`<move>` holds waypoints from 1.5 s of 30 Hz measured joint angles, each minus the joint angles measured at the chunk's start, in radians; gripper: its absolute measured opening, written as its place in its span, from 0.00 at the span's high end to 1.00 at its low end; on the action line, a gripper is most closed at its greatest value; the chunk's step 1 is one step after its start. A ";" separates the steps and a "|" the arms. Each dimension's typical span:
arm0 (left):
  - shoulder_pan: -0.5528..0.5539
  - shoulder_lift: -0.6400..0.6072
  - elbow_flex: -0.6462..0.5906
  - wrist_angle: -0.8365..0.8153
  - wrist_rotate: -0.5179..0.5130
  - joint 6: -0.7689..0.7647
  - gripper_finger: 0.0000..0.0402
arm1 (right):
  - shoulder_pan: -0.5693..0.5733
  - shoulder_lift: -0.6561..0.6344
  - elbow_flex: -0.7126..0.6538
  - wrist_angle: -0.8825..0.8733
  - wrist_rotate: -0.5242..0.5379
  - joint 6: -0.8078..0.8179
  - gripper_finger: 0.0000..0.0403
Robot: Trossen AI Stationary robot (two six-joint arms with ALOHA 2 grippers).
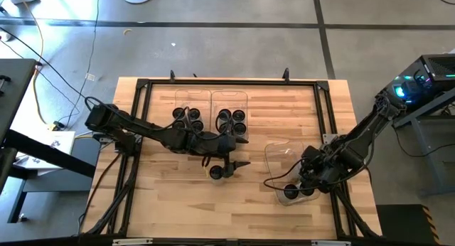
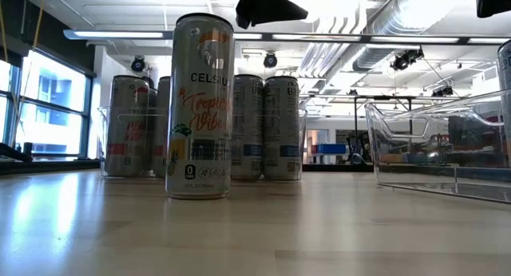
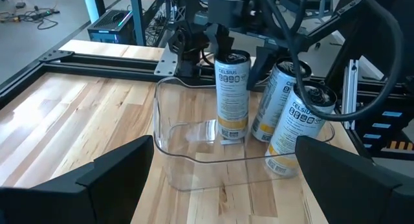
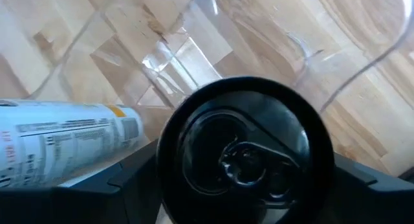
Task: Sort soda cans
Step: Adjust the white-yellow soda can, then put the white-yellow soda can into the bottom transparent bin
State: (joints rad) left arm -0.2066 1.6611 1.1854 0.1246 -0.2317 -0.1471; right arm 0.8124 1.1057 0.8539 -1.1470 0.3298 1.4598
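Note:
One soda can (image 1: 217,173) (image 2: 200,108) stands alone on its base at mid table. My left gripper (image 1: 233,168) (image 3: 226,185) hovers open above and just right of it, touching nothing. A clear bin (image 1: 274,153) (image 3: 169,130) lies at the near right with three cans in it. One of them (image 3: 233,94) (image 4: 246,149) stands upright with my right gripper (image 1: 304,180) (image 3: 236,46) on it. The other two (image 3: 278,101) (image 3: 299,127) stand tilted beside it. More cans (image 1: 188,120) (image 1: 231,121) stand in two far bins. My right gripper comes down steeply from above on the upright can's top end (image 4: 194,114). One finger (image 4: 129,179) is at each side of the can's wall just under the dark rim. The can stands on its base on the bin's floor.
The two far clear bins (image 1: 192,97) (image 1: 229,95) stand side by side near the far edge. A black frame (image 1: 142,86) runs around the tabletop. Bare wood lies at the table's near left and between the lone can and the right bin.

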 joint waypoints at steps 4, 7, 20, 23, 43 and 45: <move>0.000 0.000 0.000 -0.004 0.000 0.000 0.07 | -0.001 0.000 -0.002 -0.019 -0.004 0.003 0.23; 0.000 0.000 0.000 -0.005 0.000 0.000 0.07 | -0.001 0.000 -0.002 -0.020 -0.019 0.014 0.20; -0.026 -0.018 -0.001 -0.009 0.000 -0.034 0.07 | -0.001 -0.001 0.156 -0.163 0.023 0.017 0.20; -0.054 -0.039 -0.001 -0.019 -0.024 -0.019 0.07 | -0.001 -0.001 0.207 -0.190 0.046 0.005 0.20; -0.605 -0.261 -0.024 -0.770 -0.733 -0.571 0.07 | -0.103 0.181 0.262 0.722 0.407 -1.073 0.20; -0.628 -0.245 -0.067 -0.776 -0.753 -0.684 0.07 | -0.145 0.245 0.262 0.847 0.355 -1.211 0.20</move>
State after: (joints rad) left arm -0.8345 1.4160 1.1186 -0.6515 -0.9846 -0.8306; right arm 0.6671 1.3502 1.1164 -0.3001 0.6852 0.2491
